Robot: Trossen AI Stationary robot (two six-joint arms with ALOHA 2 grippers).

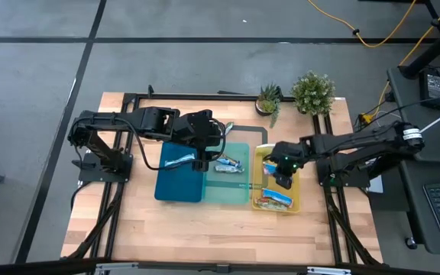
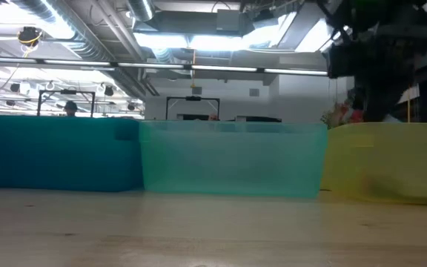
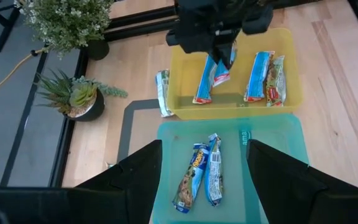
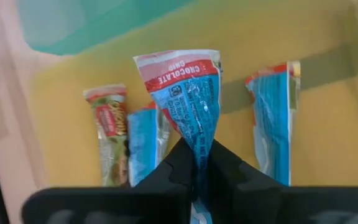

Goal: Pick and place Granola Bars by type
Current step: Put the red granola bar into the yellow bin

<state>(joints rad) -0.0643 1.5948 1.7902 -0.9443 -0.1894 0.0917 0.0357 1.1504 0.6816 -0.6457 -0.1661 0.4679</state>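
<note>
Clamping my right pincer point(image 4: 201, 163) on 1 blue granola bar point(image 4: 188, 102), I hold it over the yellow tray point(image 1: 295, 200); my left pincer point(image 3: 204, 171), spread apart, hovers above the teal tray point(image 3: 272, 134).

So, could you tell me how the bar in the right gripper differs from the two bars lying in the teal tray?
The held bar is pinched at one end by the right gripper and hangs over the yellow tray; the two bars lie flat and loose, side by side, in the teal tray. The held bar shows a red band reading "chocolate"; the pair shows none visible. All are mostly blue wrappers.
</note>
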